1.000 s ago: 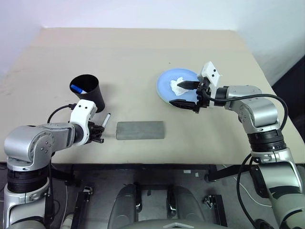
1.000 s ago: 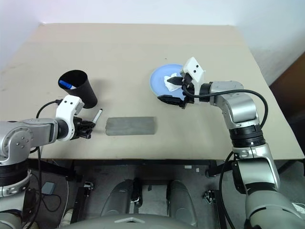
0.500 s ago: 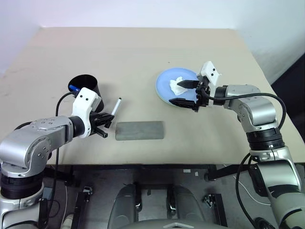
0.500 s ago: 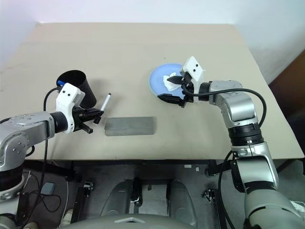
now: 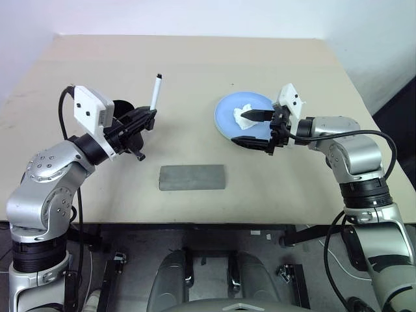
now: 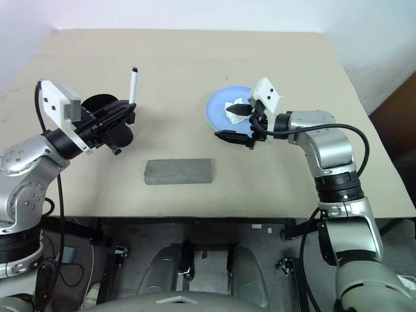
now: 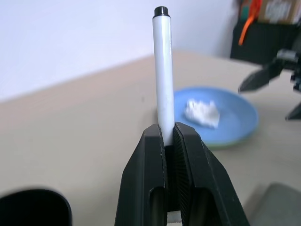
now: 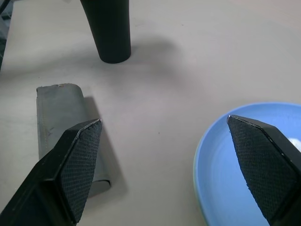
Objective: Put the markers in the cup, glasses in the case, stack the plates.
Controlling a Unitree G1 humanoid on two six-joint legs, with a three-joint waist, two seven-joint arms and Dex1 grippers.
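My left gripper (image 5: 147, 117) is shut on the lower end of a white marker (image 5: 156, 91) with a black cap, holding it upright in the air by the black cup (image 6: 120, 135). The gripper hides most of the cup. In the left wrist view the marker (image 7: 162, 70) rises from between the closed fingers. My right gripper (image 5: 252, 128) is open at the near edge of the light blue plate (image 5: 225, 122), one finger above the rim. A pale green rim shows under the blue plate (image 8: 244, 160). The grey case (image 5: 192, 177) lies closed. The glasses are hidden.
A crumpled white tissue (image 5: 242, 114) lies on the blue plate. The beige table (image 5: 195, 65) has open surface behind the cup and plate. Its front edge runs just below the case.
My left gripper raised the black-capped marker it already held beside the cup and swung it from a low tilt to upright. The right arm stayed put.
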